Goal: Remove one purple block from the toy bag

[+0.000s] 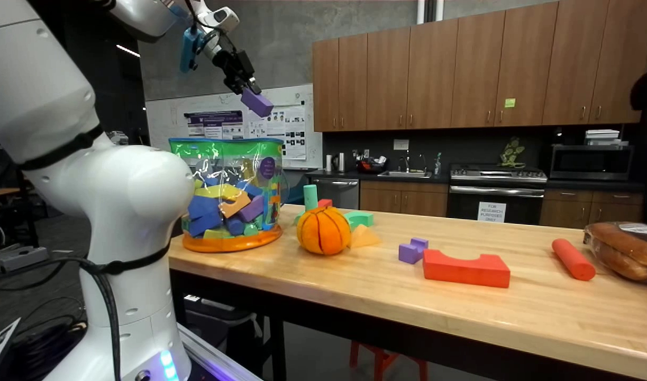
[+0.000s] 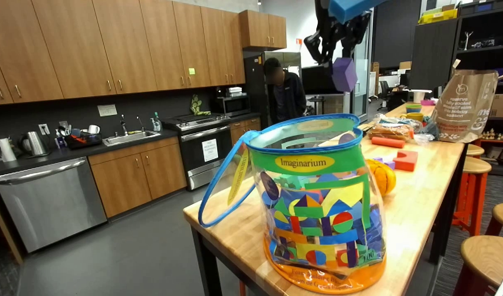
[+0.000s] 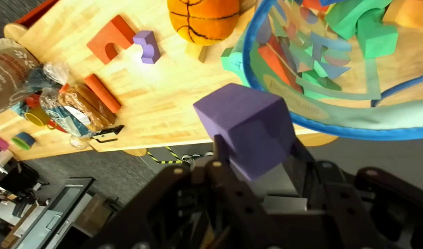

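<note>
The purple block is an elongated violet block held in the air; it also shows in an exterior view and in the wrist view. My gripper is shut on one end of it, with a finger on each side in the wrist view. The toy bag stands on the table, see-through with a green band and blue rim, its top open. Several coloured blocks lie inside it. The block is above the bag's rim, outside the bag. In the wrist view the bag's rim passes to the right of the block.
On the wooden table beside the bag are an orange toy basketball, green blocks, a small purple piece, a flat red block, a red cylinder and bagged bread. A paper bag stands farther along.
</note>
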